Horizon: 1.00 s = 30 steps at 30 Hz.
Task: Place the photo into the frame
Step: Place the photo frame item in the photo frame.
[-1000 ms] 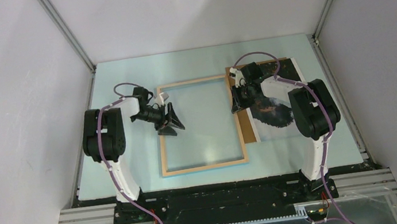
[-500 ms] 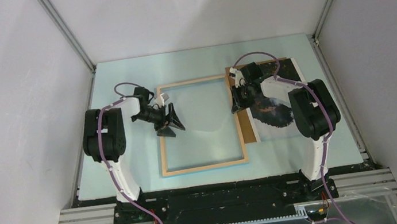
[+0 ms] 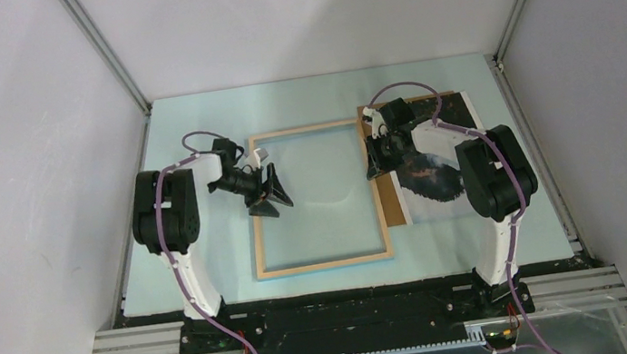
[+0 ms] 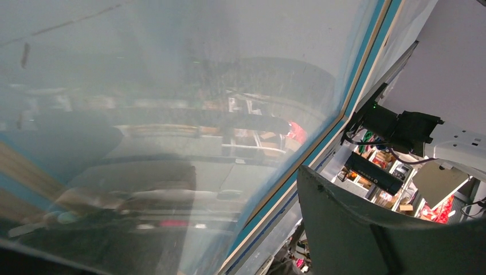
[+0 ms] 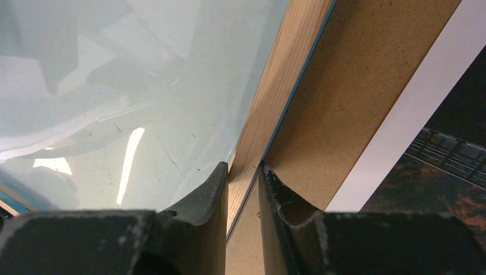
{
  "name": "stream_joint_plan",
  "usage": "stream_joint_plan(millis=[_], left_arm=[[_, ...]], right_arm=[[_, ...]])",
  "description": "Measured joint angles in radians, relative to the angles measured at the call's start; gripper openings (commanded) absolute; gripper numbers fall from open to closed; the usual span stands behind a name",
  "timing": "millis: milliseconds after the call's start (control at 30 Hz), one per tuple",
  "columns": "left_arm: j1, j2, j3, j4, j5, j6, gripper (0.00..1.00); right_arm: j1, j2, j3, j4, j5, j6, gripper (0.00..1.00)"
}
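Right of the frame (image 3: 324, 264), the right arm (image 3: 493, 176) hides much of the photo (image 3: 435, 187), and we see only a strip of the backing board (image 3: 391, 201) beside it. At the frame's left rail, the left gripper (image 3: 271, 201) shows us one finger (image 4: 367, 240) in its wrist view, cut off below.

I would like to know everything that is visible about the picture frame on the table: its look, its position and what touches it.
The frame is a large thin rectangle lying in the middle of the table, pale bare wood face up, with a bright blue outer edge. A clear pane fills it and mirrors the surroundings; no photo is in it. The right gripper is closed on its right rail, next to the brown board. The open left gripper hangs at its left rail.
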Motion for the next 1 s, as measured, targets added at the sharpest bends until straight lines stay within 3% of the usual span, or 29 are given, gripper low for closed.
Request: stream_joint_plan(millis=[833, 1000], left_arm=[[-0.021, -0.064, -0.041, 0.046, -0.097, -0.001, 0.75], [-0.021, -0.069, -0.043, 0.047, -0.111, -0.002, 0.69]], right_arm=[[0.022, 0.002, 0.013, -0.023, 0.026, -0.062, 0.26], [0.026, 0.002, 0.014, -0.024, 0.03, -0.068, 0.26]])
